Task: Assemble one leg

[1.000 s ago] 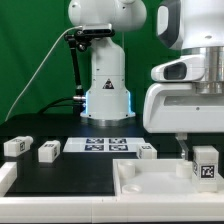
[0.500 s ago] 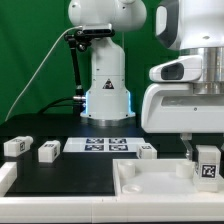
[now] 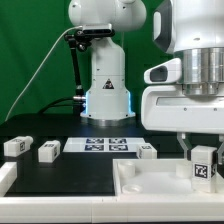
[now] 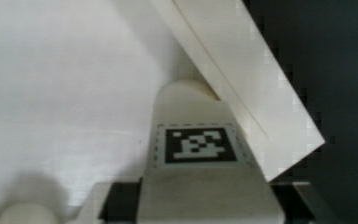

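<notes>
My gripper (image 3: 203,155) is shut on a white leg (image 3: 204,164) with a black-and-white tag on its face. It holds the leg upright over the near right corner of the large white square tray-like piece (image 3: 150,186). In the wrist view the leg (image 4: 201,150) sits between the dark fingers (image 4: 123,200), right against the tray's raised wall (image 4: 247,80). Three more legs lie on the black table: one (image 3: 14,146) at the exterior view's far left, one (image 3: 47,152) beside it, one (image 3: 146,151) near the tray.
The marker board (image 3: 103,145) lies flat on the black table behind the tray. The robot's white base (image 3: 106,90) stands behind it, with a black cable at its left. A white rail (image 3: 6,178) edges the table at the exterior view's left.
The gripper with the leg has shifted slightly toward the exterior view's left over the tray's corner. The loose legs have not moved.
</notes>
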Robot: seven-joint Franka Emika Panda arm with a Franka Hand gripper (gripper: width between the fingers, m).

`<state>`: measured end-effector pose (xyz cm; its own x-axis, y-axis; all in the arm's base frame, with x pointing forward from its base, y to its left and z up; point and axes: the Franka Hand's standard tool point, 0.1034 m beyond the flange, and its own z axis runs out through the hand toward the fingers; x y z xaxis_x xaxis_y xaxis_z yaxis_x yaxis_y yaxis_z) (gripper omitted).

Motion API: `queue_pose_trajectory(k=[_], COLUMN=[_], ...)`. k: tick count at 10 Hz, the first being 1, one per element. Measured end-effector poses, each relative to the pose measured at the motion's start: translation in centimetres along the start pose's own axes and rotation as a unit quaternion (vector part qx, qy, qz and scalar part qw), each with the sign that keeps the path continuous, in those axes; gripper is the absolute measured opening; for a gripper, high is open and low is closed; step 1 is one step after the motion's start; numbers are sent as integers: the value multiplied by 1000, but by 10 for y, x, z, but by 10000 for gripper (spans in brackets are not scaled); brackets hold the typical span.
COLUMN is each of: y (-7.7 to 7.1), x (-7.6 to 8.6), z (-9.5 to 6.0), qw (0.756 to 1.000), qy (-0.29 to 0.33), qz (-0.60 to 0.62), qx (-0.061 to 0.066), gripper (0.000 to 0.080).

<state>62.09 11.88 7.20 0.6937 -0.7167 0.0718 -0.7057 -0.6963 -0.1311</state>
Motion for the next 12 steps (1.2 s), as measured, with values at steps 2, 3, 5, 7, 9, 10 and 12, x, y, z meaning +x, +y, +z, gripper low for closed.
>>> queue_pose_trajectory(k=[2, 3, 5, 7, 9, 10, 12], y=[0, 0, 1, 2, 0, 1, 1], x=[-2, -3, -2, -1, -2, -2, -2], z=[0, -1, -1, -1, -1, 0, 0], qw=[992, 980, 959, 925, 891, 884, 885], qy=[3, 3, 6, -10, -18, -21, -24], qz=[126, 198, 285, 381, 454, 466, 465], qx=[2, 0, 2, 10, 13, 13, 15], gripper=[294, 294, 294, 294, 294, 294, 294])
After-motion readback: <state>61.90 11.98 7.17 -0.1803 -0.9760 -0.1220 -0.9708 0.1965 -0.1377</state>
